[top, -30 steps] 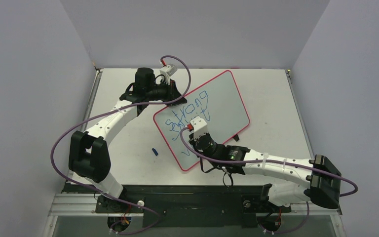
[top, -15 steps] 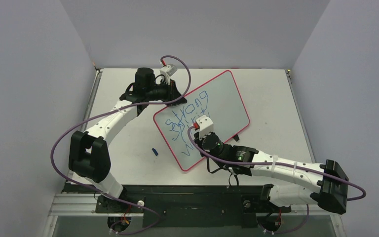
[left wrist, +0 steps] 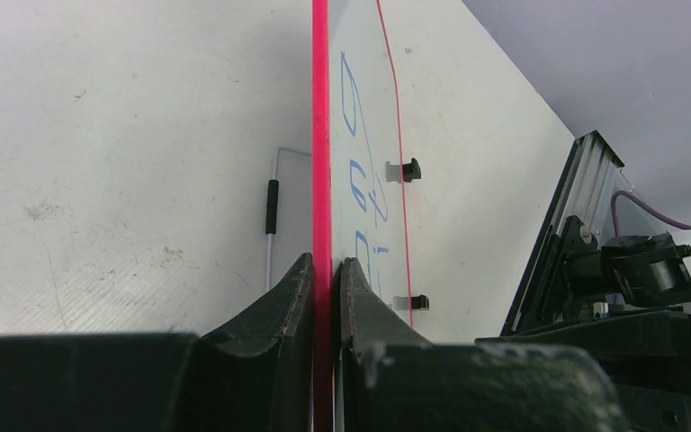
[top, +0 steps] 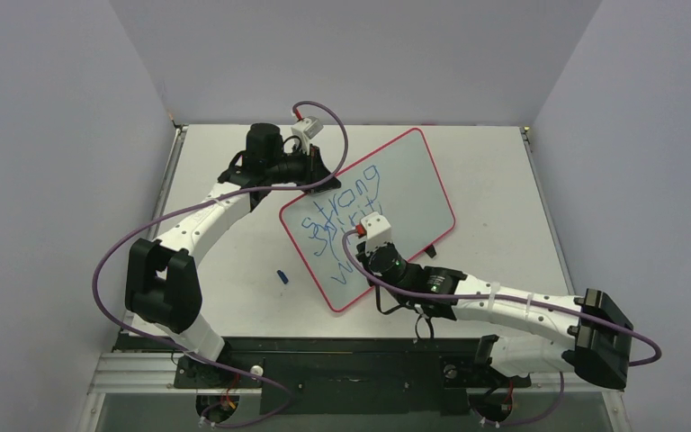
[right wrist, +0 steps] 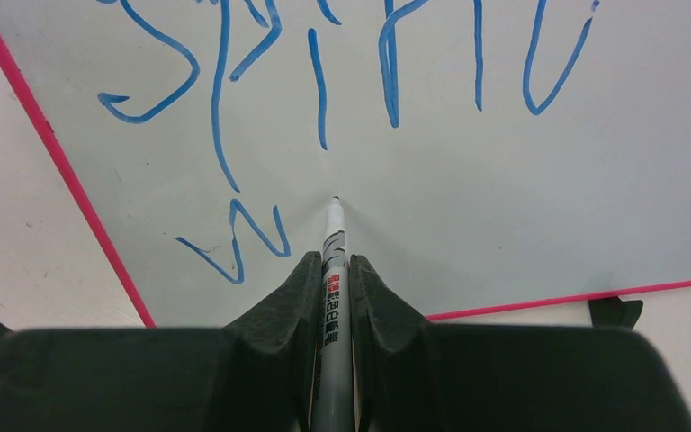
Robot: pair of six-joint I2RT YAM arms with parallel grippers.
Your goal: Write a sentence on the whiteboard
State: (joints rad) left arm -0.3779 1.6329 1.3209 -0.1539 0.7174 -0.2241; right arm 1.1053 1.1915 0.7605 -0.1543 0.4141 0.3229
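Marker, slim white barrel [right wrist: 332, 270], sits pinched in right jaws, tip on glossy red-rimmed whiteboard [top: 414, 180]; left jaws clamp its rim, steadying it for writing.

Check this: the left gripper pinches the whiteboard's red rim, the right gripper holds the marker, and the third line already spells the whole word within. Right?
Not quite. The right wrist view shows only a w on the third line, with bare board beyond the marker tip. The left gripper does pinch the whiteboard rim and the right gripper does hold the marker.
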